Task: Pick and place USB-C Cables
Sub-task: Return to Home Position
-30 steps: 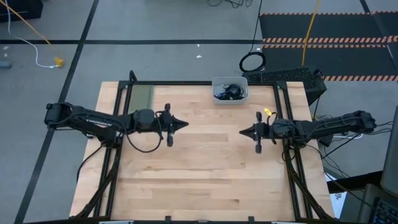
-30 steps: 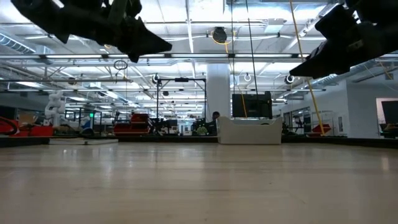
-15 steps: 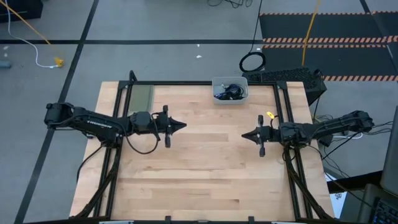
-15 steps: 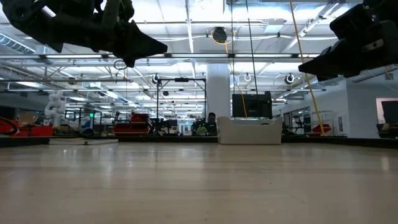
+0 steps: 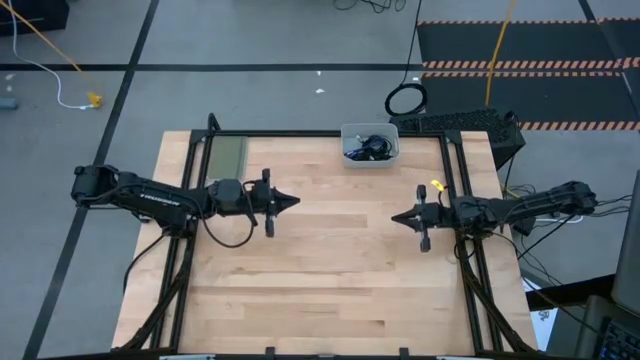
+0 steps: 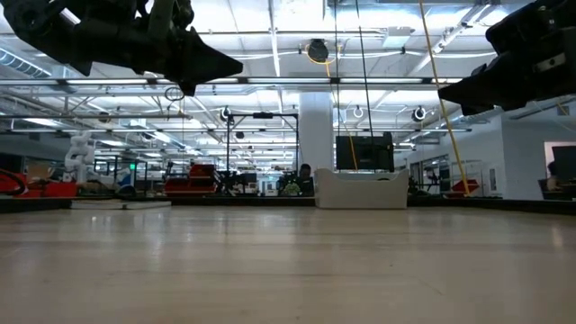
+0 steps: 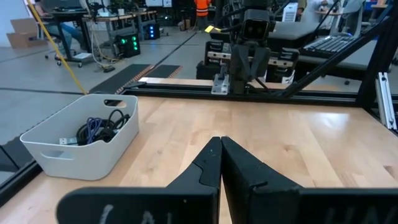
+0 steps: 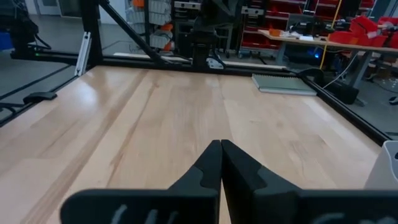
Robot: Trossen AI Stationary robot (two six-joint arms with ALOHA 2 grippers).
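Note:
The USB-C cables point(image 5: 366, 147) lie tangled inside a white bin point(image 5: 370, 158) at the table's far edge; in the left wrist view a blue-purple cable point(image 7: 94, 129) and black ones point(image 7: 116, 118) rest on the bin's floor. My left gripper point(image 5: 297, 201) hovers shut above the table's left-centre, pointing right. My right gripper point(image 5: 392, 218) hovers shut above the right-centre, pointing left. Both are well short of the bin, its fingertips meeting in each wrist view point(image 7: 221, 140) point(image 8: 221, 144).
A flat grey-green pad point(image 5: 227, 155) lies at the table's far left corner. A black frame point(image 5: 455, 190) edges the table. A large black cable ring point(image 5: 406, 99) lies on the floor behind. Bare wood point(image 5: 340, 270) spreads between and in front of the arms.
My right gripper has drawn back toward the table's right edge and slightly toward the near edge. My left gripper has barely moved. Both have stayed shut. The cables have not moved.

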